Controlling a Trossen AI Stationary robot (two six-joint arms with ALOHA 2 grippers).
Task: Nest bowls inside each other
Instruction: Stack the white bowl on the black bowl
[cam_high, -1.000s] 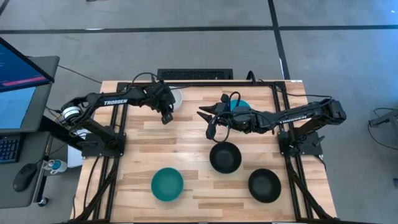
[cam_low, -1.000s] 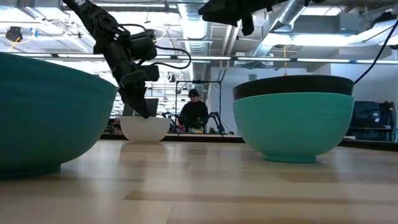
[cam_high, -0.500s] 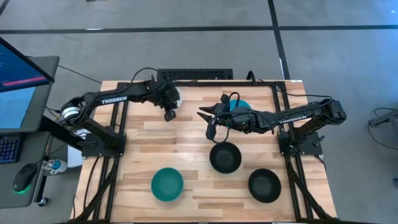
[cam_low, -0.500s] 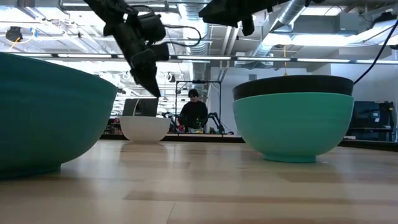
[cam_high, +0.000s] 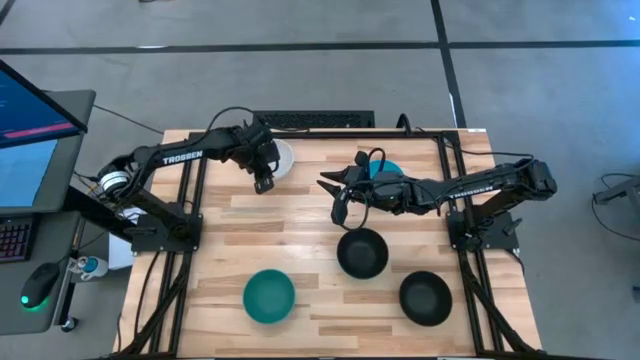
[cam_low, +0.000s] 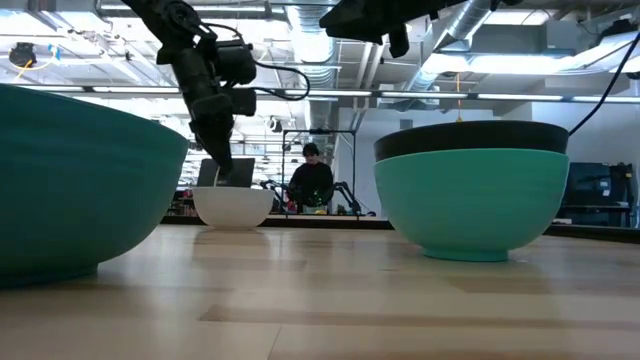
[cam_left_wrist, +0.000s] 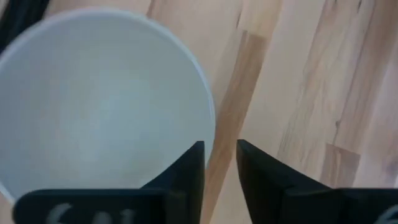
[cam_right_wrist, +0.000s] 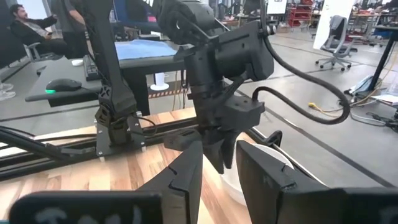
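My left fingers (cam_high: 264, 184) hang over the small round white bowl (cam_high: 278, 157) near the far edge of the pale wooden bench (cam_high: 220, 250), left of its middle. In my left wrist view they (cam_left_wrist: 219, 163) stand a narrow gap apart astride the white bowl's (cam_left_wrist: 99, 118) rim, one tip inside and one outside; I grip nothing.

My right fingers (cam_high: 337, 198) wait above the middle of the bench, a narrow gap between them and nothing in it. Behind that wrist a bright cyan-blue round bowl (cam_high: 387, 169) peeks out near the far edge.

A black round bowl (cam_high: 362, 253) sits right of the bench's centre; the level view shows it (cam_low: 470, 138) nested inside a mint-green bowl (cam_low: 470, 205). A second black round bowl (cam_high: 425, 298) rests near the near right corner. The darker teal-green round bowl (cam_high: 269, 296) sits by the near edge, left of the middle.
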